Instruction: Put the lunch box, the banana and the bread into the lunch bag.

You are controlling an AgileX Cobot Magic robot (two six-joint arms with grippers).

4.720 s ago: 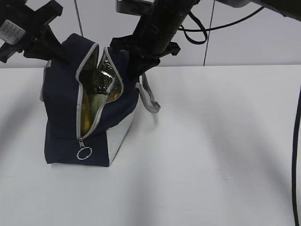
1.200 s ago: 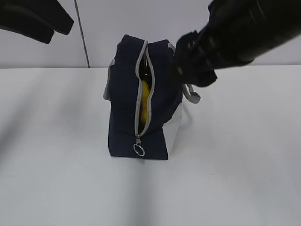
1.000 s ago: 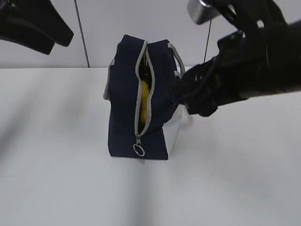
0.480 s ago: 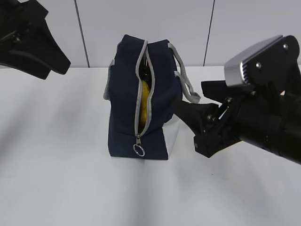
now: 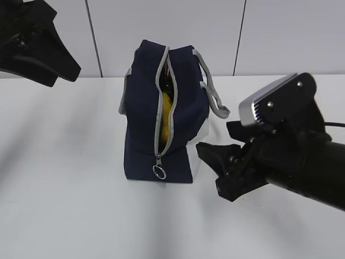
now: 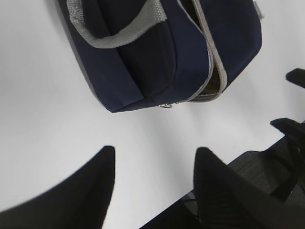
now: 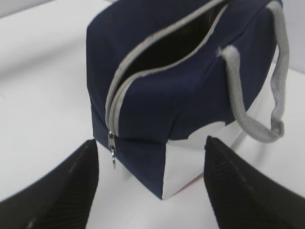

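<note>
The navy lunch bag [image 5: 143,108] stands upright on the white table, its grey zipper open along the top and down the near end, with the ring pull [image 5: 158,171] low. The yellow banana [image 5: 167,110] shows through the gap. The lunch box and the bread are hidden. My right gripper [image 5: 216,168] is open and empty, held above the table just right of the bag's white panel; in the right wrist view [image 7: 151,142] its jaws frame the bag's near corner [image 7: 181,95]. My left gripper [image 6: 155,151] is open and empty, raised away from the bag [image 6: 143,62].
The left arm [image 5: 38,48] hangs high at the far left. A grey handle [image 5: 213,100] droops over the bag's right side. A pale panelled wall [image 5: 269,32] closes the back of the table.
The bag has shifted right and its opening has narrowed. My right arm has left the bag's top right and moved across, still above the table, to beside it. The left arm stays raised.
</note>
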